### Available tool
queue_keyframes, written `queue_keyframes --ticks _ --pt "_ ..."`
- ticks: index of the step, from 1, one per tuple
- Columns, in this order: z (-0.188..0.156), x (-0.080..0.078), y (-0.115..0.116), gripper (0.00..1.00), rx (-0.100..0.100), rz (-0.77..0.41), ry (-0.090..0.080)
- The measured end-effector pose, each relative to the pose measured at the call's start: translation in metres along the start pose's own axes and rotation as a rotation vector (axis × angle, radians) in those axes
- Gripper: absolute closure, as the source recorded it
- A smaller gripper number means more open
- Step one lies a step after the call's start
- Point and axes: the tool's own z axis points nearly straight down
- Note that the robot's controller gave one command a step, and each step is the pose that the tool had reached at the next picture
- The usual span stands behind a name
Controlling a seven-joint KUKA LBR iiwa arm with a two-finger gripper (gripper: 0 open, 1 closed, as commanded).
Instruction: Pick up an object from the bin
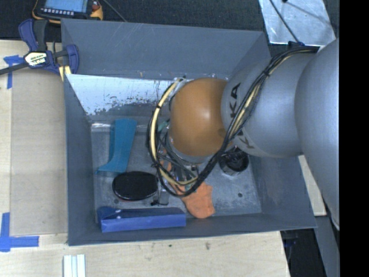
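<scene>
Nearest the viewer, a dark-blue bar (pixel 143 219) lay along the front wall of the grey bin (pixel 78 172). Behind it, the gripper (pixel 164 190) hung low under the arm's orange cover (pixel 196 117), between a black oval disc (pixel 134 186) and an orange lump (pixel 200 201), just beside both; whether it was spread or closed could not be told. Farther back lay a light-blue angled piece (pixel 120 145).
</scene>
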Motion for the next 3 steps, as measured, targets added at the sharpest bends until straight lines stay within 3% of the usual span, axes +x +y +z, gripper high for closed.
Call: queue_keyframes --ticks 1,2,3 --pt "0.056 -0.014 0.03 0.0 0.001 0.072 0.0" --pt "0.032 0.008 0.034 0.0 0.001 0.041 -0.001" --pt "0.027 0.015 0.059 0.0 0.0 -0.294 -0.006"
